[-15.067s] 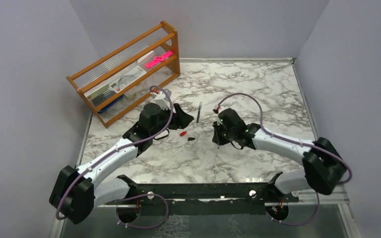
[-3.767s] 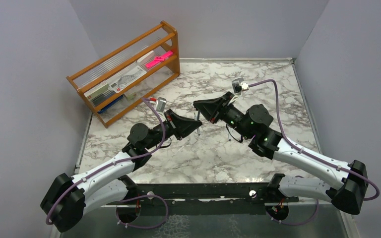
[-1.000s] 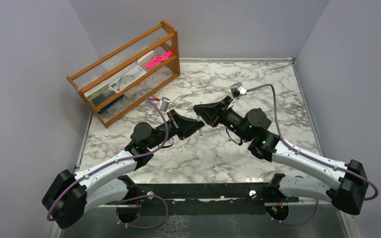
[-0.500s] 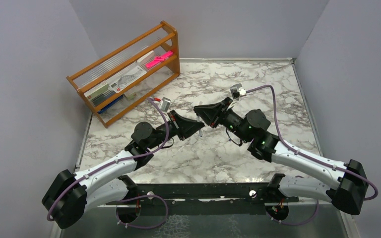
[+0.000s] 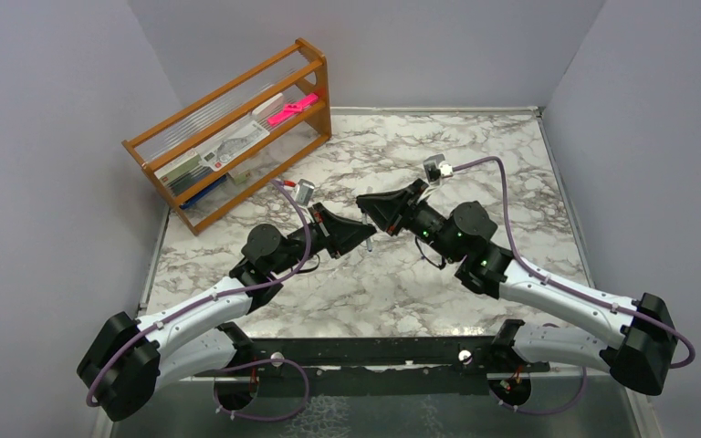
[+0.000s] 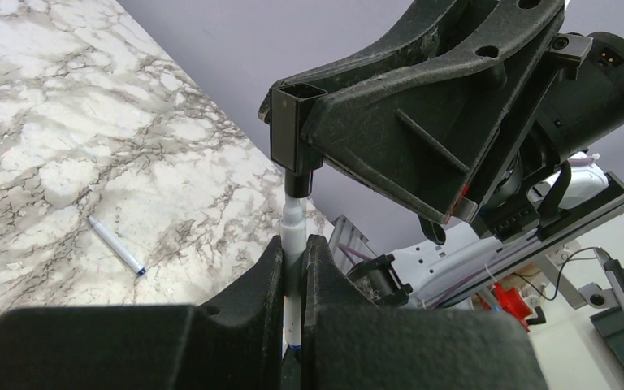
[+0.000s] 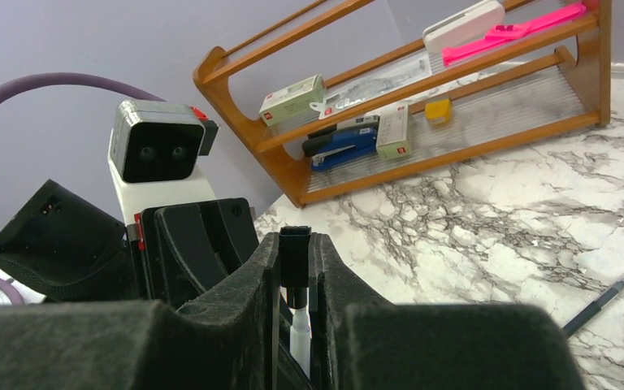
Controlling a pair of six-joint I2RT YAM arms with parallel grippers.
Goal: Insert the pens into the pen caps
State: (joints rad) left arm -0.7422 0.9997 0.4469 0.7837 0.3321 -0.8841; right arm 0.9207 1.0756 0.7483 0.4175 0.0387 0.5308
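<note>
Your left gripper (image 6: 296, 246) is clamped on a white pen (image 6: 293, 223); your right gripper (image 7: 296, 241) pinches a black cap (image 7: 294, 258), with the pen tip meeting the cap's mouth above the counter (image 6: 89, 138).

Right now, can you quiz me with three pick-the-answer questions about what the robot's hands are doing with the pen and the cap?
1. The left gripper is:
A) wide open
B) shut on a pen
C) out of sight

2. The barrel of that pen is:
A) green
B) pink
C) white

3. The black cap sits:
A) in the right gripper
B) in the left gripper
C) loose, with nothing holding it

Answers:
1 B: the left wrist view shows its fingers pressed against the barrel.
2 C: the barrel shows white where it sticks out of the grip.
3 A: the right wrist view shows the cap pinched between that gripper's own fingers.
</note>
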